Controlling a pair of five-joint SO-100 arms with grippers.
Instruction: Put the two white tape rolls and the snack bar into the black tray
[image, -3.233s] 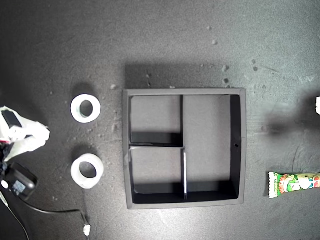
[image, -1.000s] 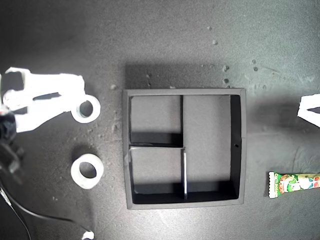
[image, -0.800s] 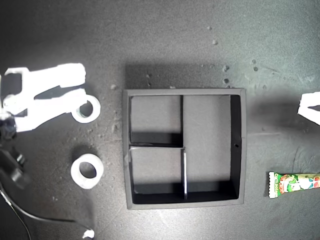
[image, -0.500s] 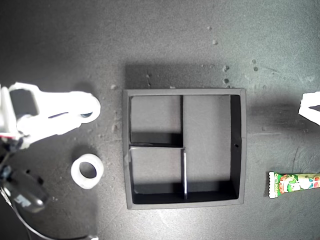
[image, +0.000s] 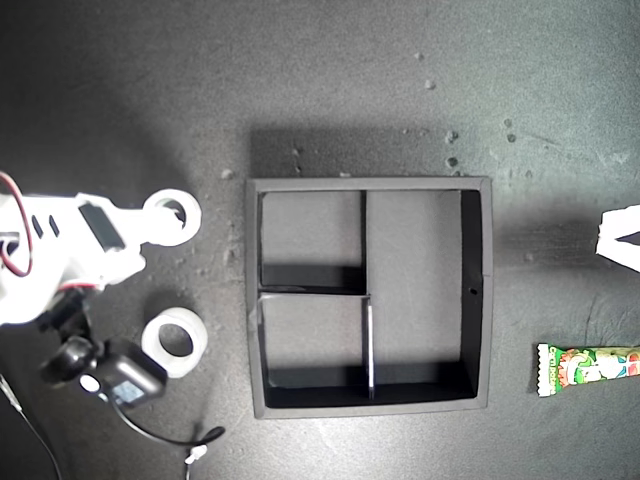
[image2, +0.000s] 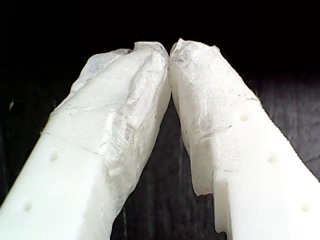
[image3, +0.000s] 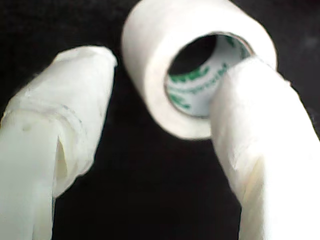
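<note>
Exterior view first. Black tray (image: 368, 298) sits at the middle of the dark surface (image: 330, 80), all three compartments bare. Both white tape rolls lie outside it toward the exterior view's left: the first tape roll (image: 173, 217) level with the tray's far compartment, the second tape roll (image: 174, 342) nearer the camera's lower edge, level with the tray's near small compartment, the two well apart. My second gripper (image: 170, 215) reaches in from the exterior view's left and meets the first tape roll. Snack bar (image: 590, 368) lies at the exterior view's right edge, well clear of the tray and partly cut off by the frame. A white gripper tip shows at the exterior view's right edge, above the snack bar and apart from it; by elimination this is my first gripper (image: 622, 236).

First wrist view. My first gripper's fingers (image2: 200, 90) stand together, tips touching, nothing between them, dark surface beyond.

Second wrist view. My second gripper's fingers (image3: 250, 135) stand apart. One finger reaches into the first tape roll's centre hole; the other stands outside the ring's wall with a gap remaining. Green print shows inside the roll's core.
</note>
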